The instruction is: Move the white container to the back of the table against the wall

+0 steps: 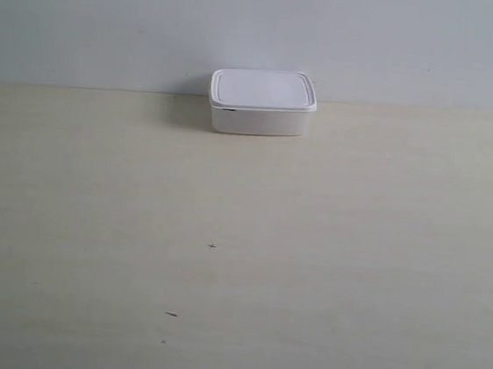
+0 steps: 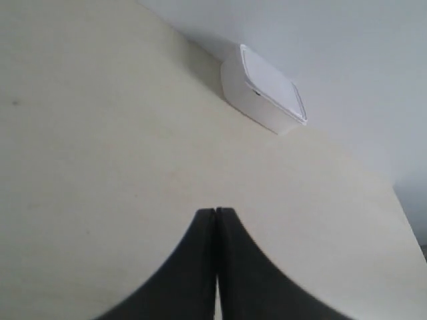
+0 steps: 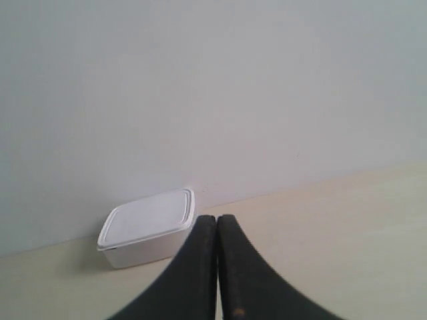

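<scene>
The white container [image 1: 261, 102] stands lid-on at the back of the pale cream table [image 1: 238, 263], right against the grey-white wall [image 1: 263, 28]. The left wrist view shows the container [image 2: 263, 90] far off from my left gripper [image 2: 215, 212], whose black fingers are shut with nothing between them. In the right wrist view the container [image 3: 147, 228] lies beyond my right gripper [image 3: 217, 219], also shut and empty, well short of the box. Neither arm shows in the exterior view.
A few tiny dark specks [image 1: 212, 246] mark the table's near half. The table's far corner edge [image 2: 407, 213] shows in the left wrist view.
</scene>
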